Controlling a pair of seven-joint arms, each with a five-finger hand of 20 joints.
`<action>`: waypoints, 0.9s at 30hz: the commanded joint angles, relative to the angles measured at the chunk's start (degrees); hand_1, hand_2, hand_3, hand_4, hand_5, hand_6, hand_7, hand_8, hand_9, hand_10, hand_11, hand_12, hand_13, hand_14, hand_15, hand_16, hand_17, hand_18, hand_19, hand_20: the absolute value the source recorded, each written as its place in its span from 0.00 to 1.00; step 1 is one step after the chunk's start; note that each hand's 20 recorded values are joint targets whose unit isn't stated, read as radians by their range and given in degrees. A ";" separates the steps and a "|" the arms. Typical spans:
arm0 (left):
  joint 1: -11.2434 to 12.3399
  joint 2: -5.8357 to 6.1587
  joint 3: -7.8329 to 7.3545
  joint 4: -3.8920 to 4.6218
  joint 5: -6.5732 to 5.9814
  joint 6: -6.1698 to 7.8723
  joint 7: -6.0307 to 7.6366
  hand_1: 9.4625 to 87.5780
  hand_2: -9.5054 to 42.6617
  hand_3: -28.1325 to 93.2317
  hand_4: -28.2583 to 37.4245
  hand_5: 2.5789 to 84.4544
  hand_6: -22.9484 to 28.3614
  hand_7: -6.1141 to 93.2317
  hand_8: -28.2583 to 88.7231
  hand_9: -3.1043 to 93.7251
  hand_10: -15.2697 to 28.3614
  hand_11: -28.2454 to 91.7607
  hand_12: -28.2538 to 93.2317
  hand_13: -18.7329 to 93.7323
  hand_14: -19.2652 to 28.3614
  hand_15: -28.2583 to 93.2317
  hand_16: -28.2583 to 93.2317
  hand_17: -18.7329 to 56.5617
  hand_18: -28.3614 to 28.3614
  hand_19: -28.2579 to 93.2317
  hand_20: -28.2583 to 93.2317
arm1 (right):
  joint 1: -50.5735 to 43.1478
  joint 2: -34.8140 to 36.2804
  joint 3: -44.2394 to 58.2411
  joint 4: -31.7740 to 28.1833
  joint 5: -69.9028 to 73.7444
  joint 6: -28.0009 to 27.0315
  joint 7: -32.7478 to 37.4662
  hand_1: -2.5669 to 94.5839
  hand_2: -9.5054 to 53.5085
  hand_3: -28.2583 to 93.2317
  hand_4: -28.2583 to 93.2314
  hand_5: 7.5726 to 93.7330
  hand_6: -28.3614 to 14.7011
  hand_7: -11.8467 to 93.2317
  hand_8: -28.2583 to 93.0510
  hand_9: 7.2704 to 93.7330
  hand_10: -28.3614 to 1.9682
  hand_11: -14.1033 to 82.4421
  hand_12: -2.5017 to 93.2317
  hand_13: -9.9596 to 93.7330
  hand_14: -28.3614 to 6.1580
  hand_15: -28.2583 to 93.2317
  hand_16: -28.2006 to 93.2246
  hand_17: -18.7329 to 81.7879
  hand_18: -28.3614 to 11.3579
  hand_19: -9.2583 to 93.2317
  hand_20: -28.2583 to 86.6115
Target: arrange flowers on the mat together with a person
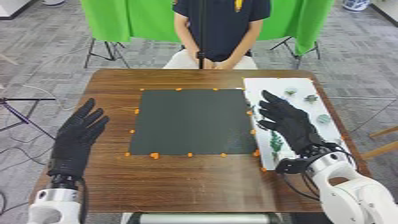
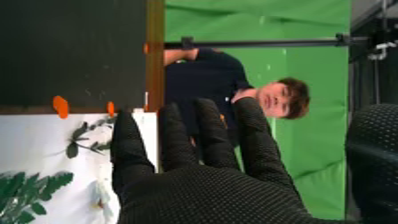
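In the head view my right hand (image 1: 289,120) is over the white sheet (image 1: 281,86) at the table's right side, its fingers straight and holding nothing. Sprigs and small flower heads (image 1: 310,98) lie on that sheet, partly hidden under the hand. The dark mat (image 1: 194,122) in the middle is bare. My left hand (image 1: 75,137) is beyond the mat's left edge, fingers extended. From the wrist, my right hand (image 2: 209,192) appears with fingers spread, beside a leafy green sprig (image 2: 31,195) and a thinner dark-leaved stem (image 2: 78,142) on the white sheet (image 2: 53,160).
Orange markers (image 1: 155,155) surround the mat on the brown wooden table (image 1: 178,187). Across the table sits a person with hands together beyond the far edge, behind a thin upright pole (image 1: 202,35). A green cloth (image 1: 115,20) hangs farther back.
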 commanded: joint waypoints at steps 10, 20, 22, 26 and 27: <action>-0.16 -0.86 0.05 0.06 0.89 -0.55 -1.37 0.18 0.23 0.91 0.07 0.39 0.50 0.18 0.15 0.38 0.67 0.34 0.29 0.38 0.77 0.33 0.22 0.11 0.81 0.50 0.28 | 0.46 0.43 -0.51 -0.26 0.26 2.01 -1.48 0.03 0.39 0.87 0.00 0.17 0.61 0.18 0.16 0.20 0.52 0.14 0.14 0.27 0.36 0.20 0.47 0.13 0.24 0.43 0.31; 0.38 -0.80 0.23 -0.17 0.16 0.21 -0.79 0.18 0.23 0.90 0.07 0.39 0.50 0.19 0.16 0.38 0.72 0.37 0.31 0.39 0.88 0.45 0.23 0.11 0.84 0.53 0.32 | 0.21 1.63 -1.98 -0.36 3.19 7.42 -3.88 0.06 0.36 0.89 0.00 0.26 0.62 0.20 0.15 0.31 0.41 0.18 0.17 0.35 0.29 0.26 0.47 0.15 0.22 0.46 0.33; 0.45 -0.78 0.30 -0.18 0.16 0.23 -0.43 0.18 0.23 0.90 0.07 0.39 0.50 0.19 0.16 0.38 0.72 0.37 0.31 0.39 0.89 0.45 0.22 0.11 0.85 0.54 0.32 | 0.30 1.69 -2.08 -0.37 2.94 7.51 -3.79 0.06 0.36 0.89 0.00 0.27 0.62 0.20 0.15 0.31 0.41 0.18 0.17 0.35 0.29 0.27 0.47 0.15 0.22 0.46 0.34; 0.44 -0.93 0.21 -0.20 0.28 0.09 -0.67 0.18 0.23 0.90 0.07 0.39 0.50 0.19 0.15 0.39 0.72 0.38 0.31 0.39 0.89 0.46 0.22 0.11 0.85 0.54 0.32 | 0.26 1.57 -1.94 -0.35 2.90 7.11 -3.45 0.06 0.36 0.89 0.00 0.27 0.62 0.20 0.15 0.31 0.42 0.18 0.17 0.35 0.29 0.27 0.46 0.15 0.22 0.46 0.34; 0.41 -1.02 0.15 -0.18 0.33 0.00 -0.81 0.18 0.23 0.90 0.07 0.39 0.50 0.19 0.16 0.39 0.72 0.38 0.31 0.39 0.90 0.46 0.22 0.11 0.85 0.54 0.32 | 0.19 1.51 -1.93 -0.35 2.87 7.10 -3.51 0.06 0.36 0.89 0.00 0.27 0.62 0.20 0.15 0.31 0.42 0.18 0.17 0.35 0.29 0.27 0.46 0.15 0.22 0.46 0.34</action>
